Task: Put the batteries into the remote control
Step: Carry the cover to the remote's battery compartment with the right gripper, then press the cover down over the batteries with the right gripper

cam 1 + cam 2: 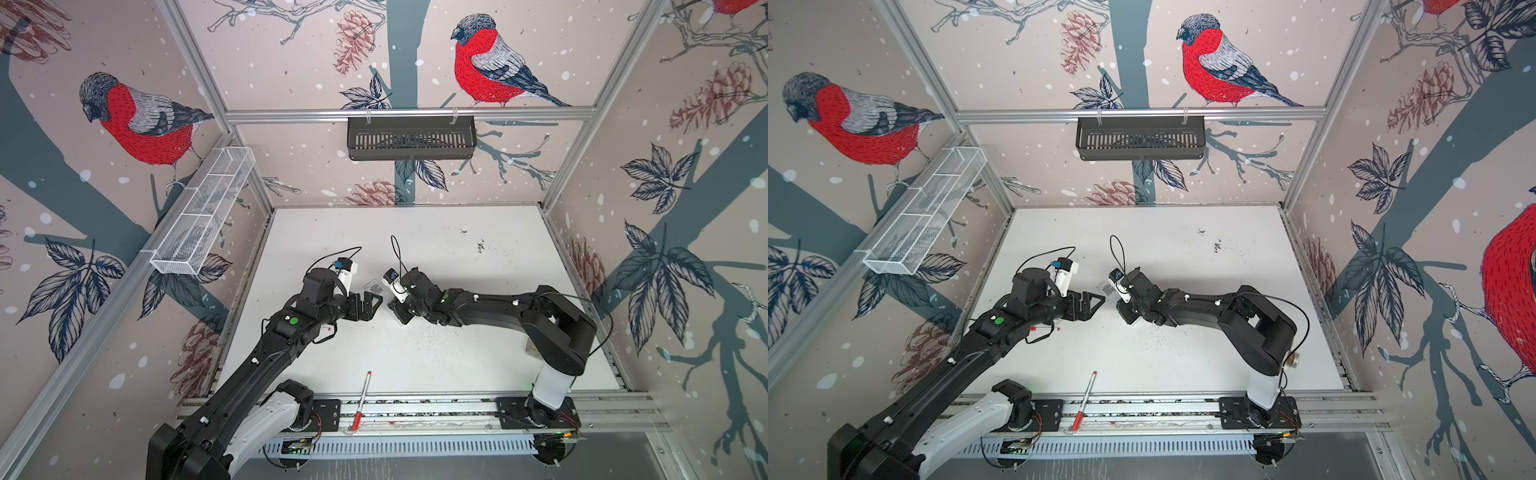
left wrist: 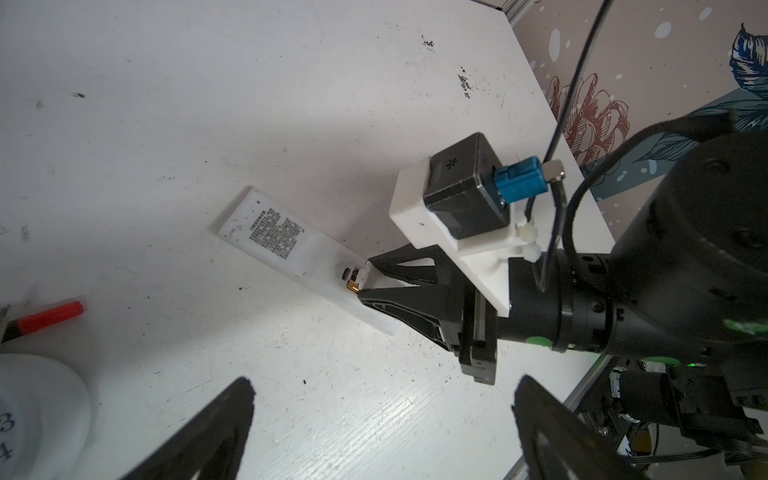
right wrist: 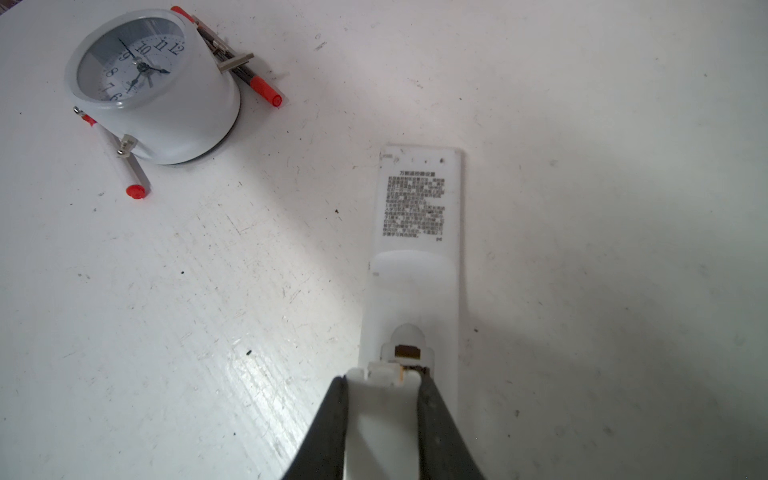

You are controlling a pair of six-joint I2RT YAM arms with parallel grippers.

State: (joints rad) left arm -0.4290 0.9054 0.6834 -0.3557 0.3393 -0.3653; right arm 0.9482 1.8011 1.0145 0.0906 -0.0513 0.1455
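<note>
Jaws of the left gripper point(image 1: 374, 305) gape wide and empty above the table point(image 1: 457, 257); just right of them the remote control point(image 3: 419, 208) lies back-up mid-table, a battery point(image 2: 353, 287) end glinting gold in its compartment, where the right gripper point(image 3: 384, 382) jaws pinch a white cover piece point(image 3: 382, 415)

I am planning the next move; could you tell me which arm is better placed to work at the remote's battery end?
Right: the right hand sits at the remote's battery end, closed on a white piece; the left hand hangs open, clear of the remote.
</note>
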